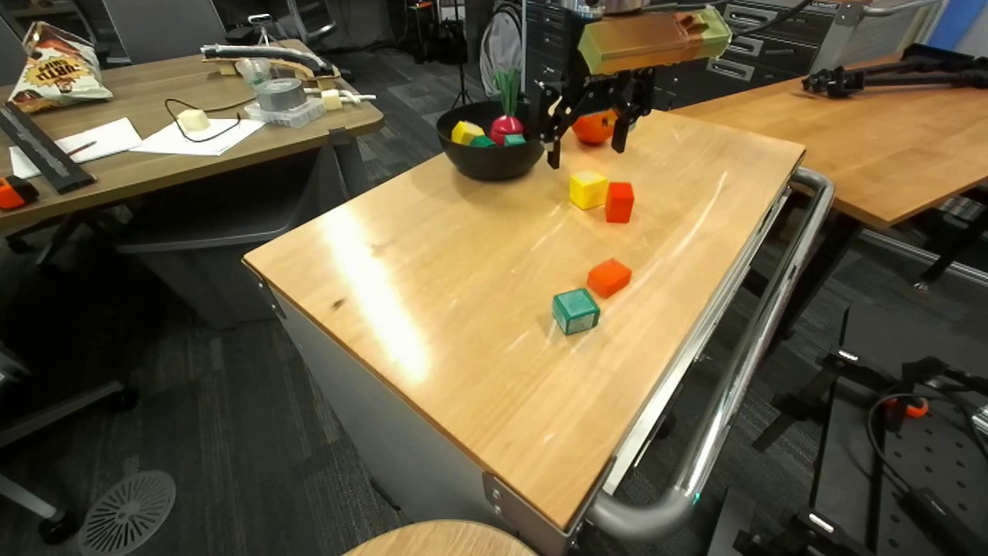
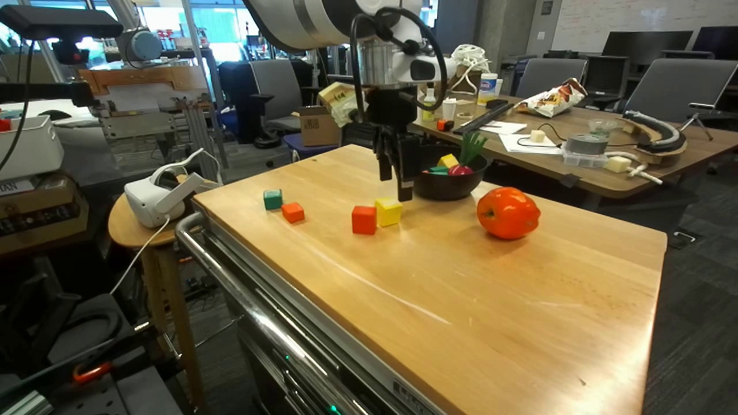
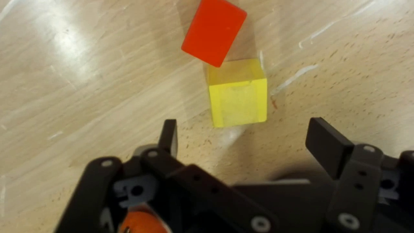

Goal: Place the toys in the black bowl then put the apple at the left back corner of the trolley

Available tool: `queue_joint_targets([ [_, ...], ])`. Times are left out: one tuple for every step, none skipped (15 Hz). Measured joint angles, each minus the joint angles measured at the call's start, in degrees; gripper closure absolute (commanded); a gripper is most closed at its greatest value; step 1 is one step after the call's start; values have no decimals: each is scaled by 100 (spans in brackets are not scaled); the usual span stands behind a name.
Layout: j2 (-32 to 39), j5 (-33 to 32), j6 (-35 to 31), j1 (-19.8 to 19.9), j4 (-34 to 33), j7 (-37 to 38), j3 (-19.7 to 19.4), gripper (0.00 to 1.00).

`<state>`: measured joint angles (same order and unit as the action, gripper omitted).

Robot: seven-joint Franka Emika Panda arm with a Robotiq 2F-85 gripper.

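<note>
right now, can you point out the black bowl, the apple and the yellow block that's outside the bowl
Black bowl (image 1: 492,164): an exterior view, on its outer wall
Apple (image 2: 508,213): an exterior view, middle of its visible side
Yellow block (image 3: 238,98): wrist view, on the larger of its two visible faces

In an exterior view I look down over the trolley (image 1: 463,270), black bowl (image 1: 486,164) at 12 o'clock; in an exterior view, flatter across it, metal rail (image 2: 259,314) from 9 to 6 o'clock. My wrist view faces down, close; all three share the loose yellow block (image 3: 240,102).
</note>
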<state>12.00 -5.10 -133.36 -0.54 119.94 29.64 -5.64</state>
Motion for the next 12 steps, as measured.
queue_joint_targets([
  [57,56,-87,17,15,-3,0,0],
  [119,124,-173,19,26,-10,0,0],
  [185,196,-256,19,35,-22,5,1],
  [249,281,-332,19,42,-69,11,26],
  [310,384,-379,19,43,-154,16,26],
  [362,486,-419,21,45,-245,16,31],
  [402,589,-433,27,46,-356,16,40],
  [432,674,-434,41,46,-457,16,48],
  [452,741,-434,60,48,-553,16,57],
  [461,814,-434,85,48,-658,16,63],
  [454,870,-428,120,47,-753,15,69],
  [443,914,-422,160,48,-839,15,78],
])
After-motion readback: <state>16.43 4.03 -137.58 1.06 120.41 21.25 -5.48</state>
